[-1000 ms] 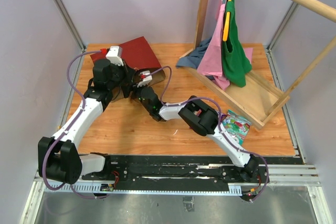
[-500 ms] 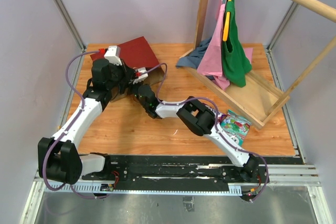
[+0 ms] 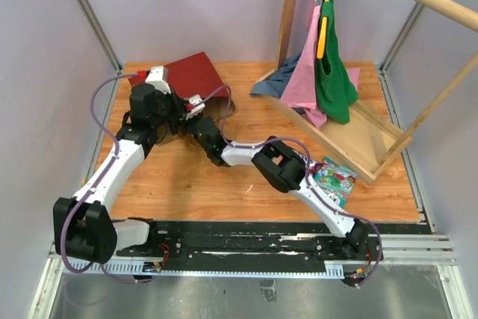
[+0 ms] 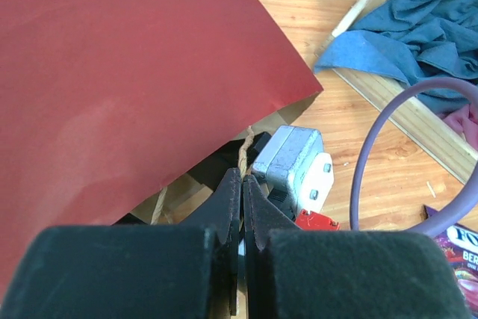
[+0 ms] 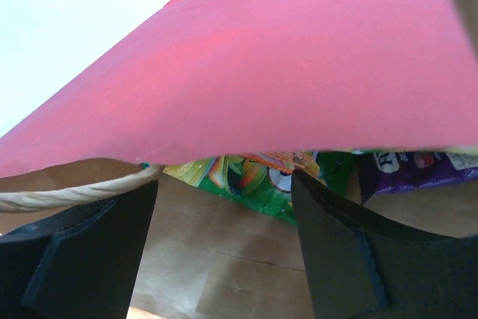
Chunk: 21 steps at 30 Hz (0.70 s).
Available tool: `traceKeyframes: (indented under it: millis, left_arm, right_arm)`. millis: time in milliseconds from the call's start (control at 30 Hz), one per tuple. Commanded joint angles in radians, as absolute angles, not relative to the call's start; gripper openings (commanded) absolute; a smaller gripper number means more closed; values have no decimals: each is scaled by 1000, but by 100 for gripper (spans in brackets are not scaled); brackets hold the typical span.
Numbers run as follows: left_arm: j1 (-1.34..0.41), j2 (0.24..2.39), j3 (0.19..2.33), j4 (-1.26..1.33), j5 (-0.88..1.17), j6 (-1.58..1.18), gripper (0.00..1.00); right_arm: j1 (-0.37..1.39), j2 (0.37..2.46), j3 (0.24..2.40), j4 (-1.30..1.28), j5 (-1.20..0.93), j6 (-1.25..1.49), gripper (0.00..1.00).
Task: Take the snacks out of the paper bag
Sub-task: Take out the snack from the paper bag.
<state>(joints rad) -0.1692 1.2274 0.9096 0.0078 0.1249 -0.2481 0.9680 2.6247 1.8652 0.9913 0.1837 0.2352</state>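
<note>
Table (image 3: 187, 177): wooden top, carries everything.

Paper bag (image 3: 196, 76): lies on its side, dark red face up. The brown inside shows at the mouth.

Left gripper (image 4: 240, 184): at the bag's mouth edge, jaws pressed together, pinching the twine handle (image 4: 244, 146). Judged to be holding the mouth up.

Right gripper (image 5: 224, 188): pushed into the bag's mouth under the red upper wall. Its jaws stand wide apart and nothing is gripped between them.

Snacks:
- At least two loose packets: already out, flat on the table, well apart from the bag on its mouth side.
- Green packet (image 5: 246, 173): inside the bag, just beyond the open jaws.
- Purple packet (image 5: 407, 162): inside the bag, beside the green one.
- Any packets deeper in the bag are hidden; no count possible.

Progress (judgement): early. At least two packets are visibly out and at least two remain inside. The green packet looks like the next one to be taken.
</note>
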Motion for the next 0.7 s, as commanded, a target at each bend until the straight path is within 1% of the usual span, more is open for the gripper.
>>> traceKeyframes:
  millis: [0, 133, 200, 267, 400, 533, 667]
  left_arm:
    - [-179, 1215, 948, 36, 162, -268, 1]
    - [-179, 1209, 952, 34, 155, -274, 0]
    - [-179, 1205, 950, 36, 155, -275, 1]
    - [-179, 1201, 950, 37, 155, -275, 0]
    - [-179, 1192, 945, 44, 157, -278, 1]
    - [-179, 1192, 943, 47, 164, -279, 0]
    - [-179, 1187, 941, 45, 161, -278, 1]
  right_arm:
    - [1003, 2620, 1938, 957, 16, 28, 74]
    - [1003, 2608, 1898, 997, -4, -8, 73]
    - [998, 2586, 1843, 1043, 16, 48, 73]
    - [976, 2556, 1771, 1103, 41, 205, 72]
    - [936, 2519, 1644, 1221, 71, 535, 66]
    - [927, 2500, 1591, 1286, 131, 688, 65]
    - [894, 2555, 1617, 1326, 176, 1029, 62]
